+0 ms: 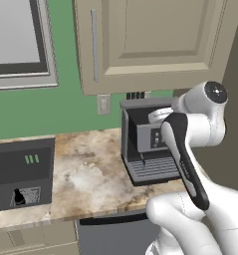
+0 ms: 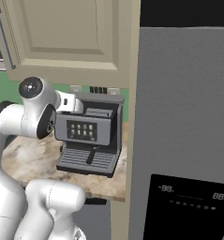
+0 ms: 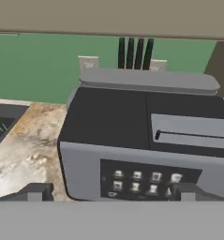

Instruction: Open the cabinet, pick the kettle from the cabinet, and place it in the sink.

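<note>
Beige cabinet (image 1: 155, 40) looks shut; gripper (image 3: 108, 193) hovers above coffee machine (image 3: 146, 140).

Cabinet (image 1: 155, 45) top cropped; contents presumably hidden

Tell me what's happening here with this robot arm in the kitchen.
The white arm is raised over the counter, in front of the coffee machine, with its gripper looking down on the machine's top. Its jaws are apart and hold nothing. The wall cabinet above is closed, its long bar handle untouched, so the job of fetching the kettle has not really started.
</note>
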Motion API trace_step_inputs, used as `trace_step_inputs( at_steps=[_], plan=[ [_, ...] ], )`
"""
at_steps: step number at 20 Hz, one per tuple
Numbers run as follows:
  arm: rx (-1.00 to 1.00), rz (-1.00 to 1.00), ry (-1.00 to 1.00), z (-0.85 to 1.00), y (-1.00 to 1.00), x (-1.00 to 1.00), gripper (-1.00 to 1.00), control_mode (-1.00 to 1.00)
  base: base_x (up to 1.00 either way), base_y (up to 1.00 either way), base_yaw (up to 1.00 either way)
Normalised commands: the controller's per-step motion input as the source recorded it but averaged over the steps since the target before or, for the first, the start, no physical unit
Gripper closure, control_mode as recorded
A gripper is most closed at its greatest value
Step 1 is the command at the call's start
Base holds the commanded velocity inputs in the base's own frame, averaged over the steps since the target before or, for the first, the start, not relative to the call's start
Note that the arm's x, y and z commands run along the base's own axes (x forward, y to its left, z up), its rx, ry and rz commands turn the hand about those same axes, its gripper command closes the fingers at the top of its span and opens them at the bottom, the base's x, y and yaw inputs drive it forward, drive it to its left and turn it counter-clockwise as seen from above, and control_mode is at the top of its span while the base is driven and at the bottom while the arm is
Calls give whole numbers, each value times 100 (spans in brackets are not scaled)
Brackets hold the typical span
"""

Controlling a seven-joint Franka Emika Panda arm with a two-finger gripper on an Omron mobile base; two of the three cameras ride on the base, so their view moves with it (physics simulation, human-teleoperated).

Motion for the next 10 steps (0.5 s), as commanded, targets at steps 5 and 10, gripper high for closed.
trace_step_inputs(
  at_steps=[5,10],
  plan=[
    [0,0,-4,30,10,-10,-100,-100,0,0,0],
    [0,0,0,31,10,-11,-100,-100,0,0,0]
  ],
)
